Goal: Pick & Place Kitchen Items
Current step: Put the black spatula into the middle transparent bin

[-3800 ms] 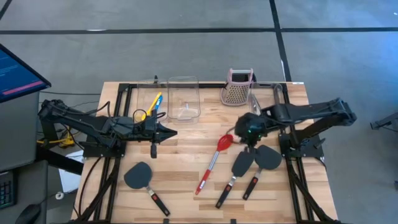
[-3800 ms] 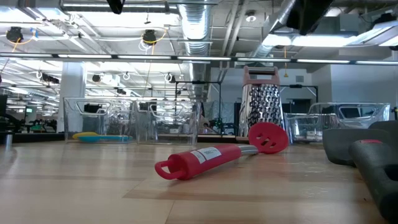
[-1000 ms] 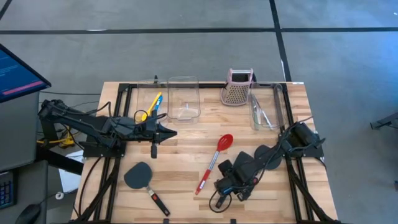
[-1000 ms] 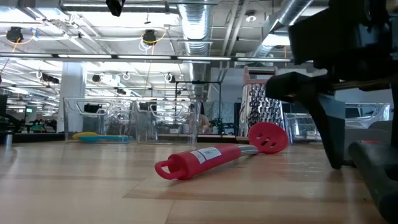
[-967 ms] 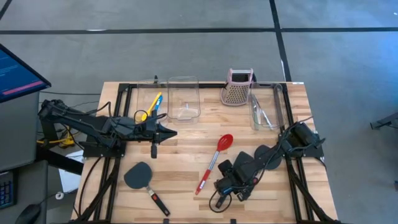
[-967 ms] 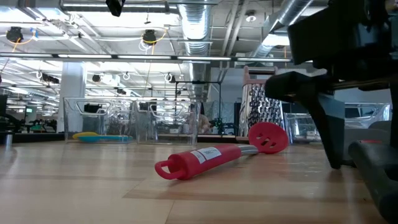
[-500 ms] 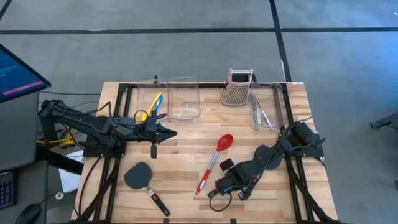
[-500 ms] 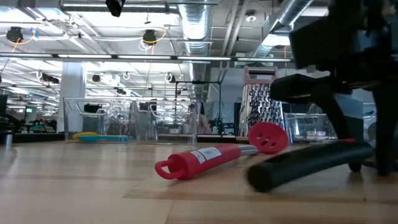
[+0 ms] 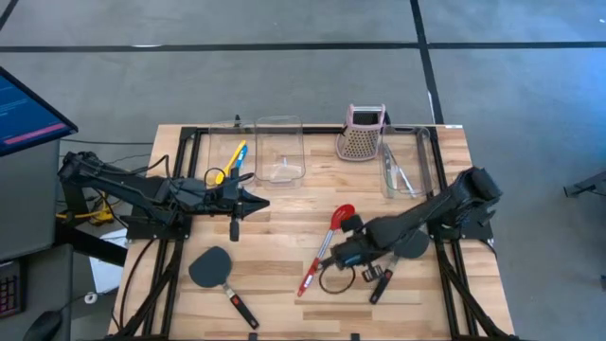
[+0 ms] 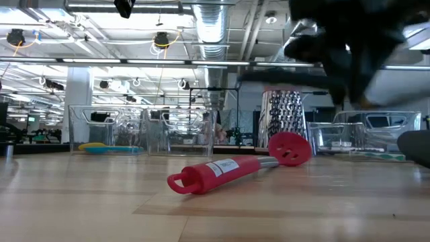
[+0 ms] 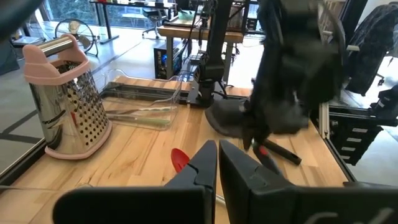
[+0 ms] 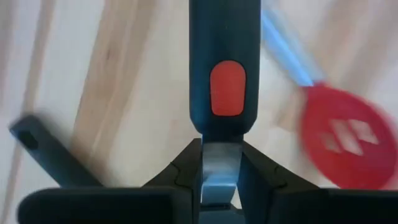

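Note:
My right gripper point(image 9: 347, 254) hangs over the table's middle right, shut on a black spatula point(image 10: 282, 77) whose handle point(image 12: 225, 87) bears a red oval. Its head is hidden under the arm. A red spoon point(image 9: 312, 270) lies flat just left of it. A second black spatula point(image 9: 411, 246) lies under the right arm, and a third point(image 9: 210, 268) lies near the front left. Yellow and blue spoons point(image 9: 235, 156) lie in a far-left bin, and silver tongs point(image 9: 402, 175) in a far-right bin. My left gripper point(image 9: 258, 201) waits shut at the left, above the table. My right gripper pinches the spatula between its two fingers on the silver-grey shank point(image 12: 219, 158), just behind the black handle. The fingers come from above, pointing down, and lie across it. The spatula is lifted clear and roughly level, its handle pointing toward the table's left.
A pink-topped metal grater point(image 9: 363, 133) stands at the far edge, next to a clear bin point(image 9: 279, 150). A black frame point(image 9: 180, 189) runs along the table's sides. Bare wood lies between the red spoon and the front-left spatula.
My right gripper has shut on the spatula near the front edge and risen with it toward the far edge. The spatula first tipped, with its handle end on the table. It now hangs clear and about level.

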Controlling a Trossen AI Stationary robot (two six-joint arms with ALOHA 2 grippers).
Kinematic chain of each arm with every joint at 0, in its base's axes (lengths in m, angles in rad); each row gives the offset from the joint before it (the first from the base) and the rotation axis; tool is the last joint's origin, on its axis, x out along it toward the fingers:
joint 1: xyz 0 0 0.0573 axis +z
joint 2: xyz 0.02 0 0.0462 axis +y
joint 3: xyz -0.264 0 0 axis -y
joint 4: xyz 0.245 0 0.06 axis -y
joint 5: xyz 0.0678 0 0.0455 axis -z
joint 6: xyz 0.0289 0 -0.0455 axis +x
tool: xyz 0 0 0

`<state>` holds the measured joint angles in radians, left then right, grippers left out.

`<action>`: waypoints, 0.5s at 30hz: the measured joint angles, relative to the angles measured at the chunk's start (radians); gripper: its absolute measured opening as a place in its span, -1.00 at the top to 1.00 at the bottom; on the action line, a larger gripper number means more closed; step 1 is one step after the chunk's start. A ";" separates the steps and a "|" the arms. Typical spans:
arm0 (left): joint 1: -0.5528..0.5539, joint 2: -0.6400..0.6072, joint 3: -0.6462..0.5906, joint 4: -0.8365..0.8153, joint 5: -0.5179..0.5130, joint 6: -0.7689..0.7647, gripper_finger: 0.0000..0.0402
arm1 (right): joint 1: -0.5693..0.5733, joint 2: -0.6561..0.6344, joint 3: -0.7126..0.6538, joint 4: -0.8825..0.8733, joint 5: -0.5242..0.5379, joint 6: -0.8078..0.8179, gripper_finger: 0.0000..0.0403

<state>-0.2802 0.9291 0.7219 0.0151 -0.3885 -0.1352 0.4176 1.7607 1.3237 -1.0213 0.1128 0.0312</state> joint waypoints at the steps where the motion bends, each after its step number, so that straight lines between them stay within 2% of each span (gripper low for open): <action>1: 0.000 0.000 0.000 0.000 0.000 0.000 0.99 | -0.010 -0.026 0.014 -0.016 0.017 0.020 0.69; 7: 0.000 0.000 0.000 0.000 0.000 0.000 0.99 | -0.061 -0.155 0.127 -0.104 0.236 0.132 0.69; 15: 0.000 0.000 0.000 0.001 -0.013 0.000 0.99 | -0.115 -0.223 0.266 -0.016 0.499 0.214 0.69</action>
<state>-0.2802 0.9287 0.7216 0.0158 -0.4011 -0.1352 0.3028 1.5373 1.5901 -1.0374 0.6114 0.2448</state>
